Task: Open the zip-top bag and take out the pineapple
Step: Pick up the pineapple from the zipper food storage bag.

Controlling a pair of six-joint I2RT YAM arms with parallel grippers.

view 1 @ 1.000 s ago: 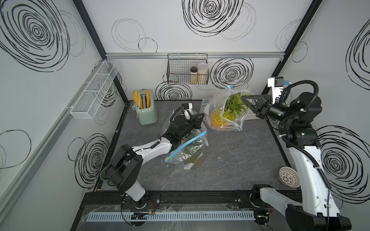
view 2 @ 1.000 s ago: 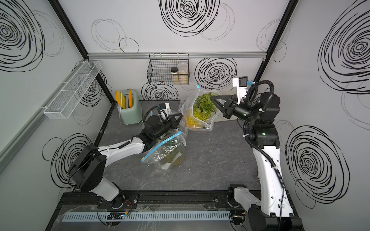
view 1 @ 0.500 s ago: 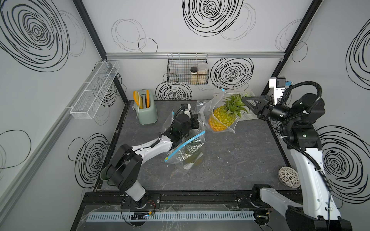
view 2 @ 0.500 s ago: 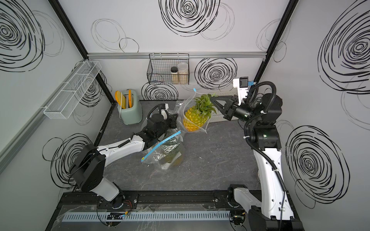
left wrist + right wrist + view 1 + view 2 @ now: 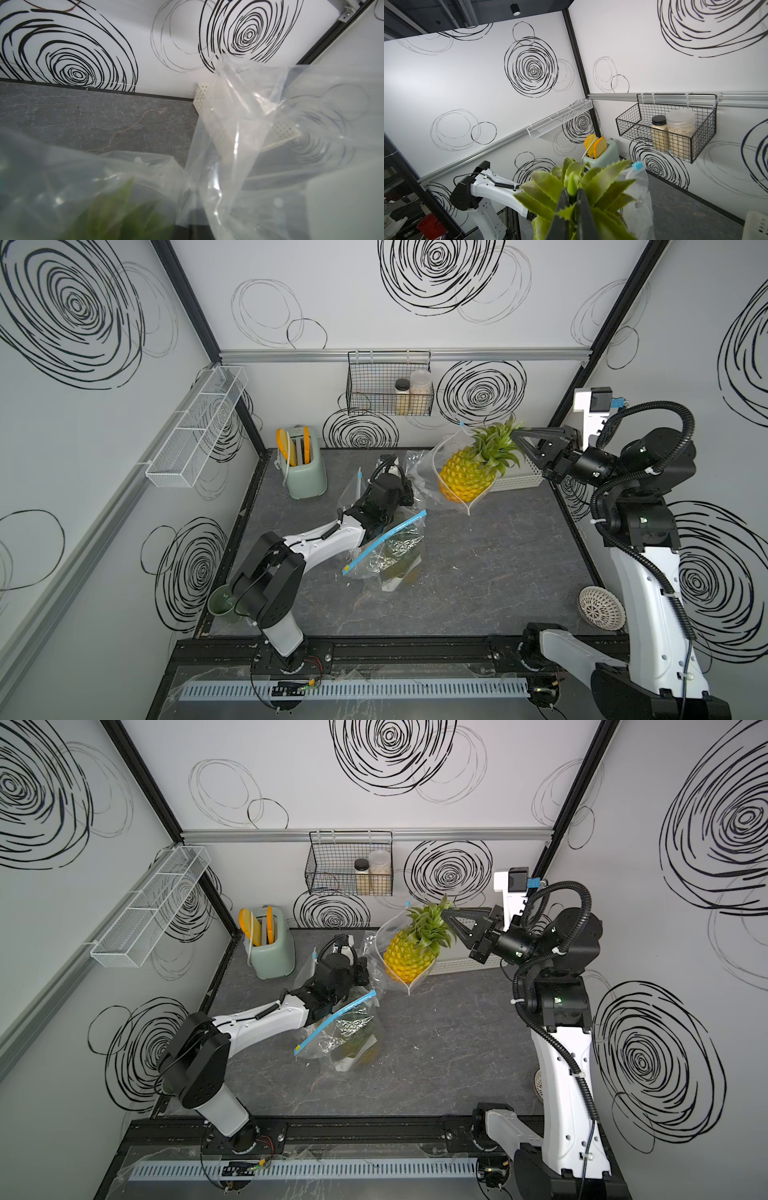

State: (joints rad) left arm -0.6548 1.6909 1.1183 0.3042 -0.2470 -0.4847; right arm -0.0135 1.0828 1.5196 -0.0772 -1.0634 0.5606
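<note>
The pineapple (image 5: 465, 479) (image 5: 409, 957) hangs in the air at the back of the table, with its yellow body still mostly in the clear zip-top bag (image 5: 428, 466) (image 5: 376, 952). The bag's open rim loops around the fruit's body. My right gripper (image 5: 517, 435) (image 5: 446, 912) (image 5: 572, 193) is shut on the green crown leaves (image 5: 571, 182). The bag (image 5: 636, 199) sags beside the crown. My left gripper (image 5: 409, 493) (image 5: 365, 975) (image 5: 192, 230) sits low by the bag's far end, shut on its clear film (image 5: 239, 145).
A second clear bag with a blue zip strip (image 5: 386, 547) lies under the left arm. A mint toaster (image 5: 305, 472) stands at the back left, and a white perforated tray (image 5: 515, 479) at the back right. A green cup (image 5: 222, 603) and a woven bowl (image 5: 600, 608) sit at the table's sides.
The right gripper has risen with the pineapple, drawing the fruit up out of the bag. The bag's rim has slid down the fruit. The left gripper has moved slightly down.
</note>
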